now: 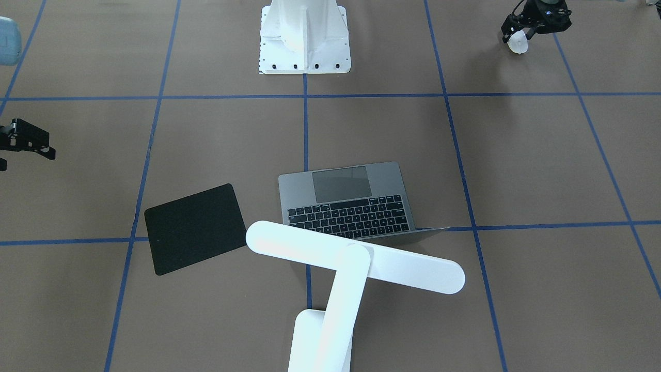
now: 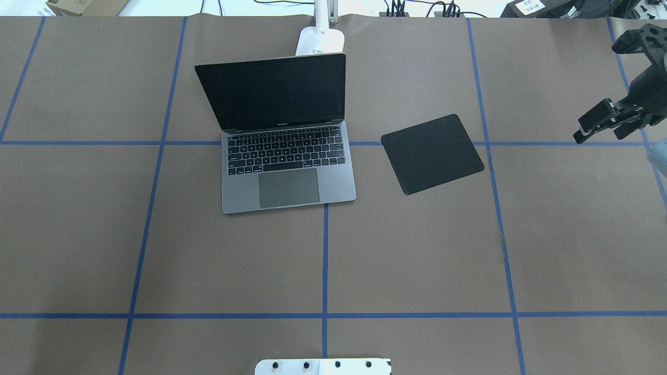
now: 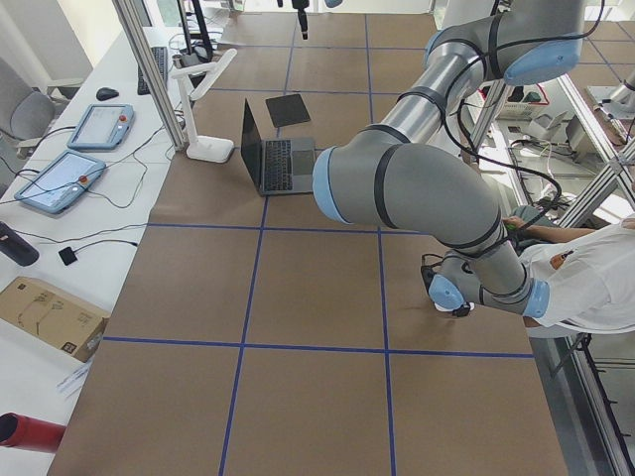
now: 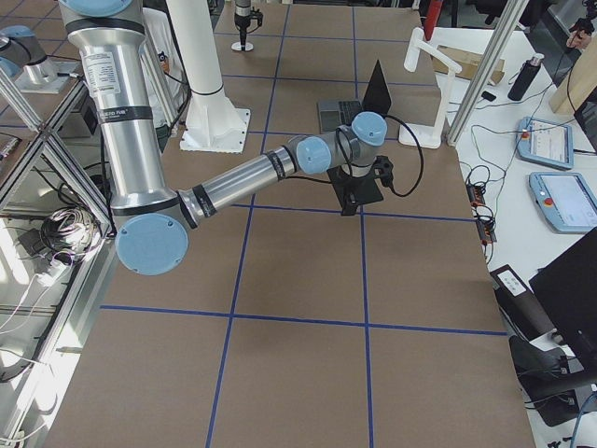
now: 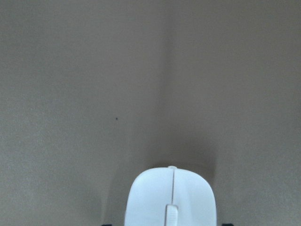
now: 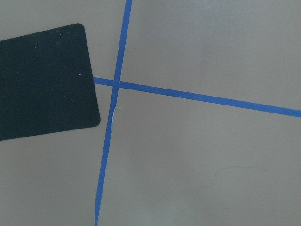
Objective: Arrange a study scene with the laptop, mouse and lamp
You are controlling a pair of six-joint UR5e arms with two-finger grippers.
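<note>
The laptop stands open at the table's middle, its screen dark; it also shows in the front view. The white lamp's base sits behind the laptop, and its bar head hangs over the laptop's screen edge. My left gripper is shut on the white mouse just above the table, far to the laptop's left near my side. The mouse fills the bottom of the left wrist view. My right gripper is open and empty at the table's right edge.
A flat black pad lies right of the laptop, at an angle; its corner shows in the right wrist view. The white bolted pedestal stands at my base. Blue tape lines cross the brown table.
</note>
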